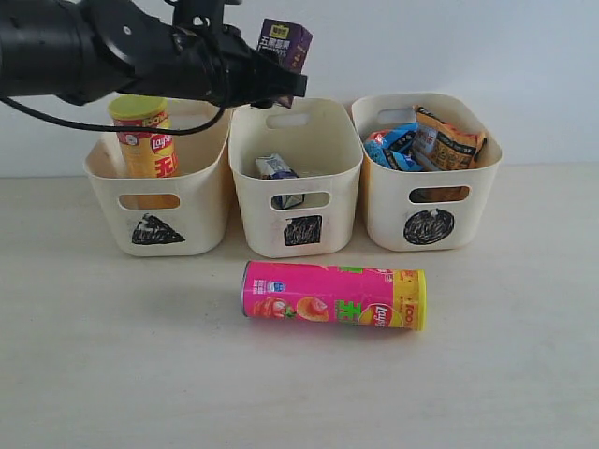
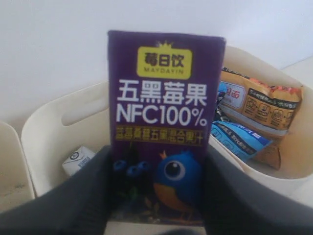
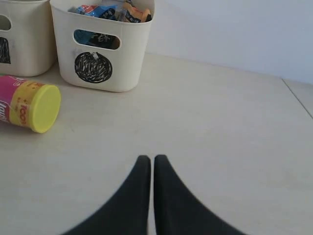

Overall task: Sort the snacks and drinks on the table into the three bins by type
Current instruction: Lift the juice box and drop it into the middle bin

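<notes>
Above where left pincer (image 2: 157,152) grips, purple carton (image 2: 164,93) reads "NFC100%".

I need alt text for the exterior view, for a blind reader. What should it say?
The left gripper holds a dark purple drink carton above the middle bin, which holds a white carton. The left bin holds a yellow chip tube, the right bin a blue bag and an orange bag, and a pink chip tube lies on the table.

Light: bright, even, diffuse; no glare. Shadows: faint, soft, under pink tube (image 1: 332,296). Ext. view: sharp. L wrist: purple carton (image 2: 164,122) print legible; L gripper fingers (image 2: 63,205) blurred, 4 & 8 o'clock. R wrist: R gripper fingers (image 3: 139,196) soft, 6 o'clock.
</notes>
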`<state>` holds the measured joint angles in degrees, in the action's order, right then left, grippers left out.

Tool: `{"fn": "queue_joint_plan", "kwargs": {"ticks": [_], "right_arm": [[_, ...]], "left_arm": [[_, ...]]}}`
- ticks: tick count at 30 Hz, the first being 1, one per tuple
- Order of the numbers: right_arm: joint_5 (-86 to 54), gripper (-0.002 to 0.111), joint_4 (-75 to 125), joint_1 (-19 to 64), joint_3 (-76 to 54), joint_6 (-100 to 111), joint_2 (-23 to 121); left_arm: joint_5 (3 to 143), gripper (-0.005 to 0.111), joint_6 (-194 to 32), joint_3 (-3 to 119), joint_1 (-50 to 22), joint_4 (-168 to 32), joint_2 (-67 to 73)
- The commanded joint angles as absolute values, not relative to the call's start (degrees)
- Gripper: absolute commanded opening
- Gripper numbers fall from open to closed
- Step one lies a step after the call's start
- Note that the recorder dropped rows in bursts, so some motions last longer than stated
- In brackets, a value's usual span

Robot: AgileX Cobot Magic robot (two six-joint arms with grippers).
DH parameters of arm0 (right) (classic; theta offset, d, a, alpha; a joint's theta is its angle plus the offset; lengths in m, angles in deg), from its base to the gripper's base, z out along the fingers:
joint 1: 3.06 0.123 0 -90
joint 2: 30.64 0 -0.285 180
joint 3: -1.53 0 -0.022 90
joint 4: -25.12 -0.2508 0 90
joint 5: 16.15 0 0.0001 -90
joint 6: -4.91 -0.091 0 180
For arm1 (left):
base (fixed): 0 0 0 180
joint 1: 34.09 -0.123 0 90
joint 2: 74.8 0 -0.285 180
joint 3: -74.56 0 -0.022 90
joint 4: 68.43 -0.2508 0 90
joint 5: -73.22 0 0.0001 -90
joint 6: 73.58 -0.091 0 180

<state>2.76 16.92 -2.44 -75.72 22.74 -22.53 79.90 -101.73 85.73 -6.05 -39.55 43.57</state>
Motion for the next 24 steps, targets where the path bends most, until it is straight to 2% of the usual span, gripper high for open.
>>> {"fn": "queue_joint_plan", "kwargs": {"ticks": [1, 3, 5, 7, 12, 15, 21, 24], "right_arm": [[2.4, 0.0, 16.8, -2.8, -75.7, 22.9, -22.9], [2.5, 0.0, 16.8, -2.8, -75.7, 22.9, -22.9], [2.5, 0.0, 16.8, -2.8, -75.7, 22.9, -22.9], [2.5, 0.0, 16.8, -2.8, -75.7, 22.9, -22.9], [2.5, 0.0, 16.8, -2.8, -75.7, 22.9, -22.9], [2.5, 0.0, 16.8, -2.8, -75.7, 22.9, -22.9], [2.5, 0.0, 16.8, -2.8, -75.7, 22.9, -22.9], [2.5, 0.0, 16.8, -2.8, -75.7, 22.9, -22.9]], "left_arm": [[77.4, 0.004, -101.1, 91.0, -5.6, -38.7, 49.3], [77.4, 0.008, -101.1, 93.1, -5.6, -38.7, 51.8], [77.4, 0.017, -101.1, 94.8, -5.6, -38.8, 53.7], [78.2, 0.027, -101.1, 96.1, -5.6, -38.8, 55.2], [79.5, 0.062, -101.1, 97.4, -5.6, -38.9, 56.8], [79.7, 0.073, -101.1, 97.4, -5.6, -39.3, 56.8], [84.4, 0.071, -101.1, 98.3, -5.6, -40.0, 56.3], [87.1, 0.058, -101.1, 98.3, -5.6, -40.6, 55.0]]}}
